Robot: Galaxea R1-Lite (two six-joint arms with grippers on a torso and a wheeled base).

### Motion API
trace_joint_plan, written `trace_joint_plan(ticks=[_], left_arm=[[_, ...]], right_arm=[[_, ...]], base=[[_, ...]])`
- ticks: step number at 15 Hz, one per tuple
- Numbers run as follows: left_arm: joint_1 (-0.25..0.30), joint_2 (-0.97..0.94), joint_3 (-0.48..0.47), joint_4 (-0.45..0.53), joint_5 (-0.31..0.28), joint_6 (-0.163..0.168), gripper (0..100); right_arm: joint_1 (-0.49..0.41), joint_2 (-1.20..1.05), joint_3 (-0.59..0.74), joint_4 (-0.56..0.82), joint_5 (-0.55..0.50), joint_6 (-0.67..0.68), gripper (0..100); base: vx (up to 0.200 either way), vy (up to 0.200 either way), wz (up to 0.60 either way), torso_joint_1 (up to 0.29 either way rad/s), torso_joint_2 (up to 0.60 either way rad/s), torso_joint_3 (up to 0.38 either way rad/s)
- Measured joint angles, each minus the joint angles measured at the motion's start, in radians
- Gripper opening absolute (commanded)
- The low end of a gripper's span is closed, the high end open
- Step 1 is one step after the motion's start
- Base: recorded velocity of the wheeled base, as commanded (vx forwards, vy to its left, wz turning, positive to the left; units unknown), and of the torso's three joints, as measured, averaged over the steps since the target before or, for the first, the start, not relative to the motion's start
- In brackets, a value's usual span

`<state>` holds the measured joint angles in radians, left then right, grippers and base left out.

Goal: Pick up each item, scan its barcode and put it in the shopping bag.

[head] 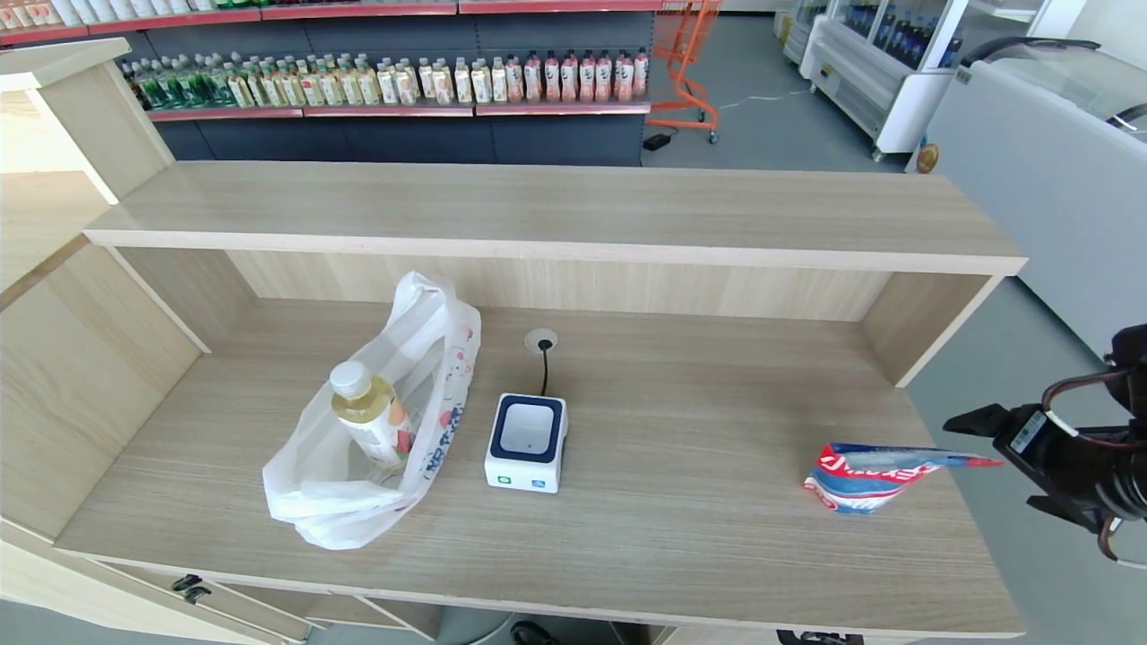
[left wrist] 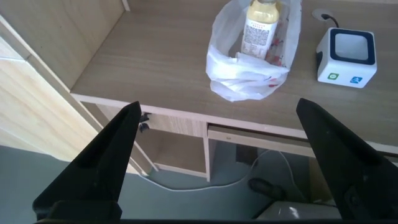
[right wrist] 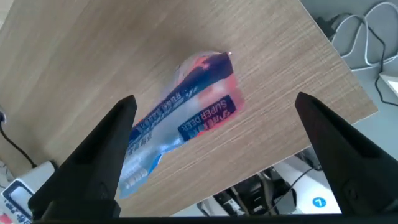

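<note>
Head view: a light wooden desk (head: 699,403) carries a white plastic shopping bag (head: 309,484) in its left half. A white-capped, yellow-green drink bottle (head: 369,417) stands inside the bag. A white, navy-framed barcode scanner (head: 527,441) sits just beside the bag, toward the desk's middle. A red, white and blue snack pouch (head: 862,479) lies near the right edge. The right claw (right wrist: 216,98) is released above the pouch. The left claw (left wrist: 219,104) is released and empty, off the front edge.

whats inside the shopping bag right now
One bottle, pale cap and yellowish drink, stands in the shopping bag. Crumpled plastic covers its base, so anything lower down cannot be seen.
</note>
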<state>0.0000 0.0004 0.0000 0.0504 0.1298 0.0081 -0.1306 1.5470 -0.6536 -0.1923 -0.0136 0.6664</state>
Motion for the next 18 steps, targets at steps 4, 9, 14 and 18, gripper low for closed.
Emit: trace_joint_plan(ticks=[4, 9, 14, 18], left_arm=[[0.0, 0.0, 0.0, 0.0, 0.0, 0.0, 100], [0.0, 0.0, 0.0, 0.0, 0.0, 0.0, 100], [0.0, 0.0, 0.0, 0.0, 0.0, 0.001, 100], [0.0, 0.0, 0.0, 0.0, 0.0, 0.001, 100]], right_arm=[[0.071, 0.182, -0.004, -0.221, -0.014, -0.046, 100], [0.132, 0.329, -0.014, -0.309, -0.014, -0.069, 0], [0.149, 0.387, -0.04, -0.333, -0.026, -0.152, 0], [0.151, 0.357, -0.042, -0.374, -0.008, -0.305, 0]], base=[[0.0, 0.0, 0.0, 0.0, 0.0, 0.0], [0.0, 0.0, 0.0, 0.0, 0.0, 0.0], [0.0, 0.0, 0.0, 0.0, 0.0, 0.0], [0.0, 0.0, 0.0, 0.0, 0.0, 0.0]])
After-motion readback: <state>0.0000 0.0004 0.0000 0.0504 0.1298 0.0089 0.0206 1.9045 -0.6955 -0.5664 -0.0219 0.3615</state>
